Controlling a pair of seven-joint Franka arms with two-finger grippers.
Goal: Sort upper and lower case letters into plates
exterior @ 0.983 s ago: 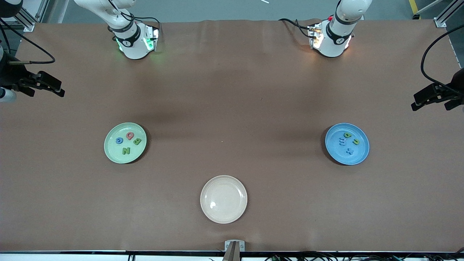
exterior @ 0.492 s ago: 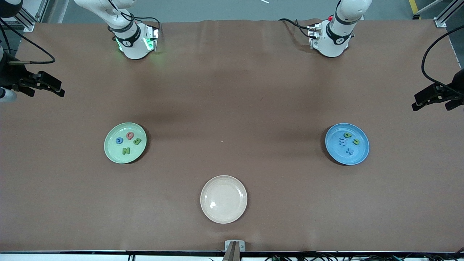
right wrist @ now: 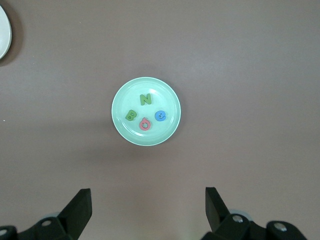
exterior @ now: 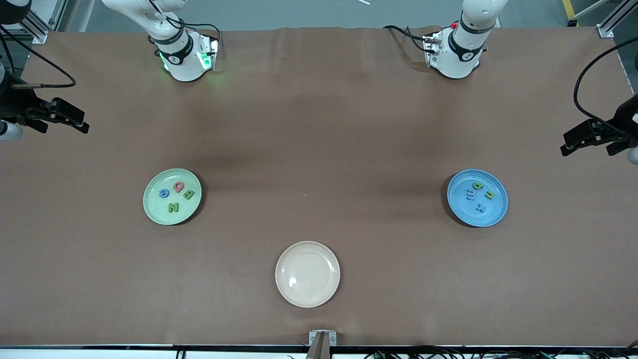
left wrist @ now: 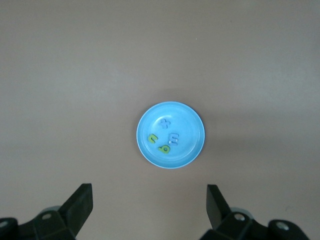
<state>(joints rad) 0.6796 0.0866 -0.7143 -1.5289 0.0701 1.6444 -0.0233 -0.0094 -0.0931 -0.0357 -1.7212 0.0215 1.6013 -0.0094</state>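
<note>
The mint green plate (exterior: 149, 199) holds the capitals: blue G (exterior: 164, 193), pink Q (exterior: 178, 186), green B (exterior: 188, 195) and green N (exterior: 173, 207). The sky blue plate (exterior: 456, 207) holds the small letters: green b (exterior: 478, 185), green n (exterior: 489, 195), blue m (exterior: 470, 194) and blue x (exterior: 480, 208). My right gripper (exterior: 79, 123) hangs open and empty over the table's edge at the right arm's end, high above the mint plate (right wrist: 120, 125). My left gripper (exterior: 568, 147) hangs open and empty over the left arm's end, looking down on the blue plate (left wrist: 145, 145).
A cream-beige plate (exterior: 284, 289) with nothing in it lies near the front edge, midway between the two ends; its rim (right wrist: 4, 35) shows in the right wrist view. Brown paper covers the table. A small metal bracket (exterior: 322, 339) sits at the front edge.
The left gripper has drifted slightly toward the blue plate's side. The light at the left arm's base has gone out. Plates, letters and the right arm have not moved.
</note>
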